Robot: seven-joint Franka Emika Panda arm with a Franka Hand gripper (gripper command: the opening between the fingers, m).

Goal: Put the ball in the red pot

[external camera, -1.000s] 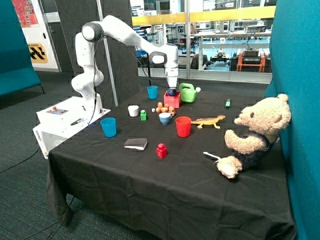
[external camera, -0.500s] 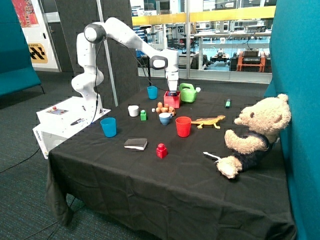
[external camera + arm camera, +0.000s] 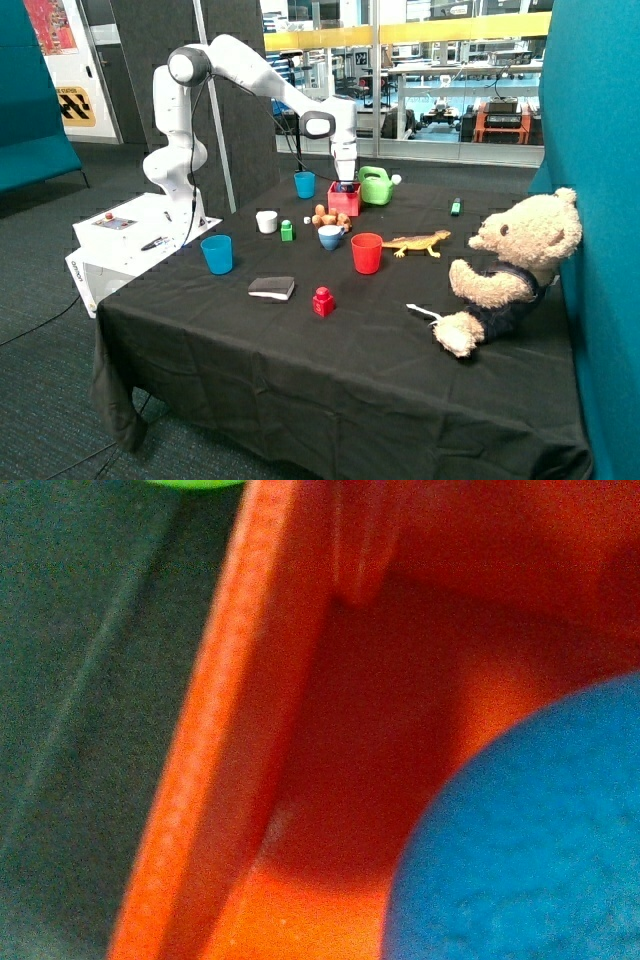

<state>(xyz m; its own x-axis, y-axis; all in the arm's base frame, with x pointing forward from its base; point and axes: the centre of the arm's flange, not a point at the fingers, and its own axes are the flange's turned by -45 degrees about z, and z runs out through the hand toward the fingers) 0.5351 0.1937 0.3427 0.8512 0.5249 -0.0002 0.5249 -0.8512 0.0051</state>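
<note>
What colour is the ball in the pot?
Blue; the ball shows best in the wrist view, inside the red pot.

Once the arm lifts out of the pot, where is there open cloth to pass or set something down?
Gripper is at the red pot, ball inside. Free: the front strip of table below the red block and sponge; also between lizard and marker. Crowded: around the pot, with watering can, blue cup, red cup.

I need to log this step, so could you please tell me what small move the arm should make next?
Probably release, then lift straight up: the gripper sits low in the small red square pot, and the wrist view shows the dark blue ball inside its walls.
</note>
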